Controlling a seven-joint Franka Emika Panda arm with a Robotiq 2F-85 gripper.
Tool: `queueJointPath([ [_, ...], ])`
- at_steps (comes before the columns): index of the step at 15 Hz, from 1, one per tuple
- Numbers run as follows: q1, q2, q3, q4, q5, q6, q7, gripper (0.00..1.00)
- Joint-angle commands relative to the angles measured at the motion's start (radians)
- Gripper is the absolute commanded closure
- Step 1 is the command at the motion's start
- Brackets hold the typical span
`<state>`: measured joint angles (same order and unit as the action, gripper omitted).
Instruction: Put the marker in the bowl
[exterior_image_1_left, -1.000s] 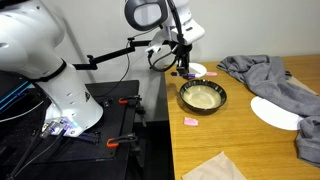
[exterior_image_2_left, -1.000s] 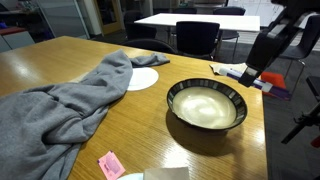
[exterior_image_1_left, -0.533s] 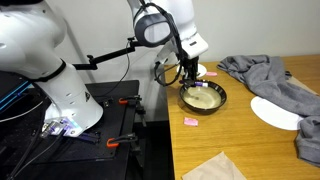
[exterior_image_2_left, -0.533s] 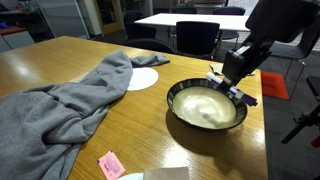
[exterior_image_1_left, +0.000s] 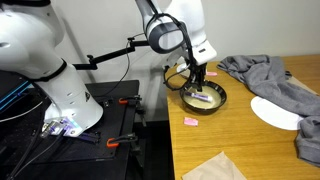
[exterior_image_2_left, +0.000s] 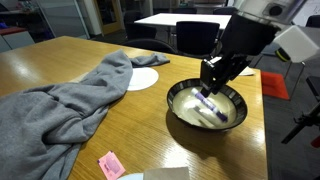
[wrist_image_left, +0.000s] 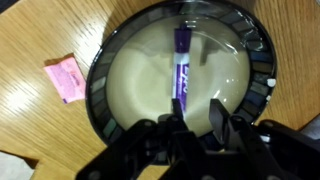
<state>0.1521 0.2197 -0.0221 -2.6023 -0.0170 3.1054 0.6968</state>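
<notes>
Just beneath the spread end effector (wrist_image_left: 197, 113), the light, stiff marker (wrist_image_left: 183, 65) lies in the bowl (wrist_image_left: 135, 85), probably best pinched mid-barrel.

Bright, even light falls from above. The wooden surface (exterior_image_2_left: 60, 58) shines a little at the upper left. In the wrist view the pincer (wrist_image_left: 198, 115) at the bottom looks dark and blurry. The bowl (wrist_image_left: 95, 90) has a soft glow inside. All pictures are slightly fuzzy.
</notes>
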Motion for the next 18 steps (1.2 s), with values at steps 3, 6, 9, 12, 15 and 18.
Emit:
queueJointPath([
  [3,0.090,-0.047,-0.049,0.004,-0.020,-0.033,0.067,0.17],
  [6,0.119,-0.118,-0.075,-0.019,-0.034,-0.092,0.064,0.00],
  [9,0.131,-0.215,-0.104,-0.030,-0.086,-0.203,0.063,0.00],
  [12,0.056,-0.328,-0.037,-0.033,-0.113,-0.332,0.040,0.00],
  [15,0.009,-0.448,0.028,-0.029,-0.051,-0.493,-0.019,0.00],
  [18,-0.023,-0.546,0.070,-0.014,-0.012,-0.634,-0.070,0.00],
])
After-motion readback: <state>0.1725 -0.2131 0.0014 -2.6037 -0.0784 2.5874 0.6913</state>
